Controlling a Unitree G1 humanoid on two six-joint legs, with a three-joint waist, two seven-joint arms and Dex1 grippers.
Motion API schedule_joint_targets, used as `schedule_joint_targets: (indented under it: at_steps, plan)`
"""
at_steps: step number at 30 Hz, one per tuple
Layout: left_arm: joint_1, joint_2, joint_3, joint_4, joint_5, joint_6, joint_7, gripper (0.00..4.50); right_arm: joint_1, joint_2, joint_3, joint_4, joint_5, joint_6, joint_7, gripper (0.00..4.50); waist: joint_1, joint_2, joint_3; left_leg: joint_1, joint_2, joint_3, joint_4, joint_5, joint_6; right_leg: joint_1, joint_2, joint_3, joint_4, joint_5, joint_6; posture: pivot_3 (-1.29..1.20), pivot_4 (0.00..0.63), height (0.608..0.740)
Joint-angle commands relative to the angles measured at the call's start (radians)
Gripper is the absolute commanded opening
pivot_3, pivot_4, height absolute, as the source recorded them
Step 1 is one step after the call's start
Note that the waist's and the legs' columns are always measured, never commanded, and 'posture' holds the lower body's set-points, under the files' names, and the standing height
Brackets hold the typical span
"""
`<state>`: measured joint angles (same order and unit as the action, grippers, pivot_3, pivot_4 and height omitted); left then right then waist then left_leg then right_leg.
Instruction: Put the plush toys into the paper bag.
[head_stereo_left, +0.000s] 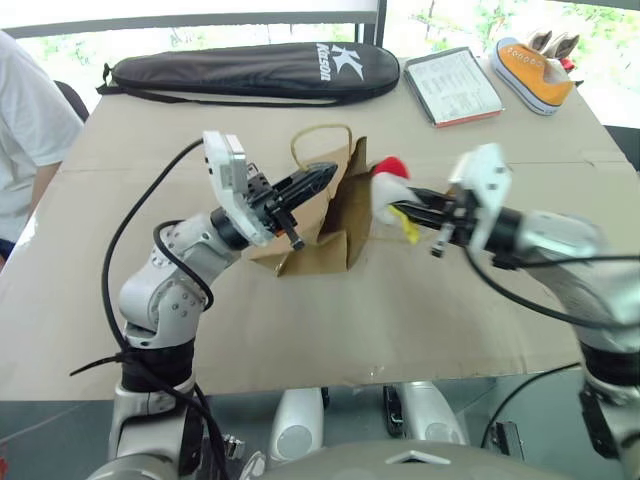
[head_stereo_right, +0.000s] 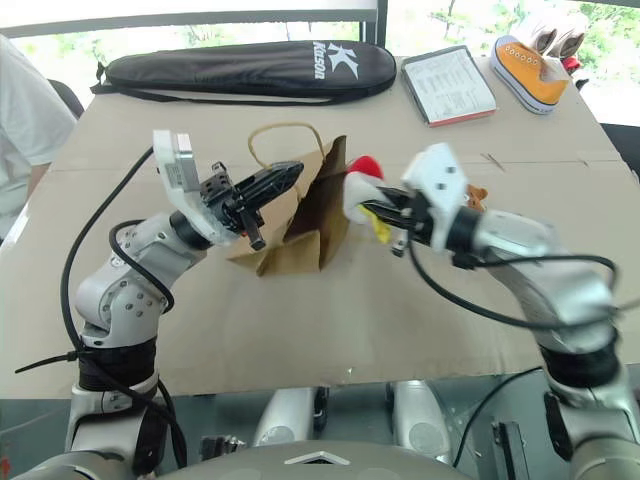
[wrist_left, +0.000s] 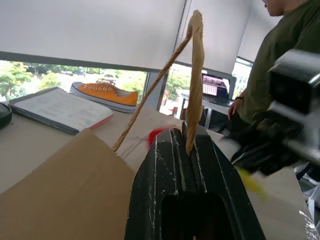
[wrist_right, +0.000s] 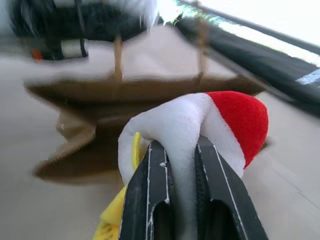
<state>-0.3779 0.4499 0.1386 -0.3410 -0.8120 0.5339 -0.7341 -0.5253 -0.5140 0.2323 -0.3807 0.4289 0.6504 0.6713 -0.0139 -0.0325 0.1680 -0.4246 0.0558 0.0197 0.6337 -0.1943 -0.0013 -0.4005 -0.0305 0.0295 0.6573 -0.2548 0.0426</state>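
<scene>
While the left end effector (head_stereo_left: 322, 177) is clamped on a cord handle (wrist_left: 195, 75) of the paper bag (head_stereo_left: 330, 235), the right end effector (wrist_right: 182, 150) pinches the white plush toy (head_stereo_left: 390, 187) just beside the bag's mouth

Paper bag (head_stereo_left: 325, 225) sits btwn the two grippers on the desk (head_stereo_left: 330, 320), just right of left gripper (head_stereo_left: 322, 177), just left of right gripper (head_stereo_left: 412, 198) w/ plush toy (head_stereo_left: 390, 188). Racket case (head_stereo_left: 255, 70), notebook (head_stereo_left: 453, 86), sneaker (head_stereo_left: 532, 72) lie well beyond both.
</scene>
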Motion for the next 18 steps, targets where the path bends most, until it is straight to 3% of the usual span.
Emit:
schedule_joint_targets:
  at_steps: [1, 7, 8, 12, 14, 15, 16, 18]
  plan:
    - [-0.016, -0.008, -0.006, -0.020, -0.010, -0.006, -0.004, 0.00, -0.082, 0.087, 0.129, 0.195, -0.101, -0.156, 0.090, 0.04, 0.001, 0.000, 0.000, -0.002, 0.000, 0.000, 0.000, 0.000, 0.000, -0.002, 0.000, 0.000, 0.000, 0.000, 0.000, 0.00, 0.150, 0.740]
    - [0.022, -0.017, -0.028, -0.020, 0.020, -0.036, -0.026, 0.00, -0.267, 0.280, 0.203, 0.604, -0.205, -0.352, 0.178, 0.04, -0.004, 0.000, 0.000, -0.009, 0.000, 0.000, 0.000, 0.000, 0.000, -0.010, 0.001, 0.000, 0.004, 0.003, 0.004, 0.00, 0.150, 0.740]
    - [0.030, -0.018, -0.028, -0.021, 0.022, -0.039, -0.029, 0.00, -0.286, 0.308, 0.186, 0.666, -0.209, -0.393, 0.179, 0.76, -0.005, 0.000, 0.000, -0.009, 0.001, 0.000, 0.000, 0.000, 0.000, -0.010, 0.002, 0.000, 0.004, 0.003, 0.004, 0.00, 0.150, 0.740]
    - [0.068, -0.021, -0.013, -0.030, 0.019, -0.050, -0.028, 0.00, -0.306, 0.359, 0.123, 0.759, -0.203, -0.490, 0.207, 2.64, 0.002, 0.001, 0.001, -0.009, 0.002, -0.001, 0.000, 0.000, 0.000, -0.010, 0.002, 0.000, 0.005, 0.003, 0.003, 0.00, 0.150, 0.740]
    - [0.085, -0.023, -0.008, -0.034, 0.018, -0.056, -0.026, 0.00, -0.291, 0.361, 0.113, 0.748, -0.204, -0.509, 0.227, 3.80, 0.002, 0.001, 0.001, -0.009, 0.001, 0.000, 0.000, 0.000, 0.000, -0.010, 0.001, 0.000, 0.004, 0.003, 0.004, 0.00, 0.150, 0.740]
    - [0.094, -0.024, -0.007, -0.035, 0.020, -0.061, -0.028, 0.00, -0.274, 0.350, 0.109, 0.721, -0.194, -0.489, 0.248, 3.80, 0.001, 0.001, 0.001, -0.009, 0.000, 0.000, 0.000, 0.000, 0.000, -0.010, 0.000, 0.000, 0.004, 0.003, 0.004, 0.00, 0.150, 0.740]
    - [0.101, -0.023, -0.006, -0.034, 0.023, -0.068, -0.031, 0.00, -0.254, 0.334, 0.105, 0.689, -0.191, -0.481, 0.262, 4.16, 0.001, 0.001, 0.001, -0.009, 0.000, 0.001, 0.000, 0.000, 0.000, -0.010, 0.000, 0.001, 0.004, 0.003, 0.004, 0.00, 0.150, 0.740]
    - [0.110, -0.018, -0.005, -0.028, 0.031, -0.079, -0.037, 0.00, -0.212, 0.294, 0.096, 0.607, -0.182, -0.451, 0.288, 4.16, 0.002, 0.001, 0.001, -0.008, 0.001, 0.000, 0.000, 0.000, 0.000, -0.010, 0.000, 0.000, 0.005, 0.003, 0.004, 0.00, 0.150, 0.740]
